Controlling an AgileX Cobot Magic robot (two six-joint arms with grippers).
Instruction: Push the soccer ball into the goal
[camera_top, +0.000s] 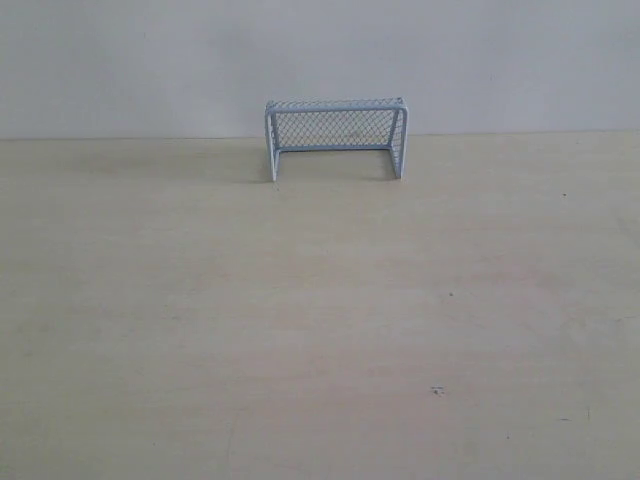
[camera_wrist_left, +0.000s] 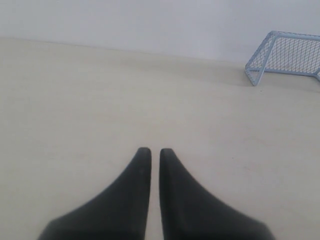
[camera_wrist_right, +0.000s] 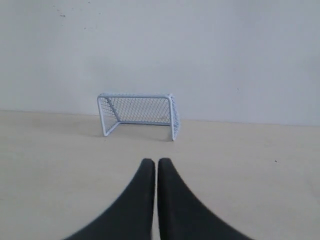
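Aimed straight at the goal (camera_top: 335, 127): right gripper (camera_wrist_right: 155, 162), jaws almost touching, empty. Off to the goal's side: left gripper (camera_wrist_left: 155, 151), likewise, goal partly cropped.

left gripper (camera_wrist_left: 155, 150): matte black, smooth, curved, tapering | right gripper (camera_wrist_right: 156, 161): identical black

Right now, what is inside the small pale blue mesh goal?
Only bare tabletop shows inside the pale blue mesh goal; no soccer ball appears. Nothing covers its open mouth.

Goal (camera_top: 335, 125) stood on bench (camera_top: 320, 330) at far edge, approx. mid-width, w/ wall (camera_top: 320, 60) just behind it; its open side prob. faced the near edge.
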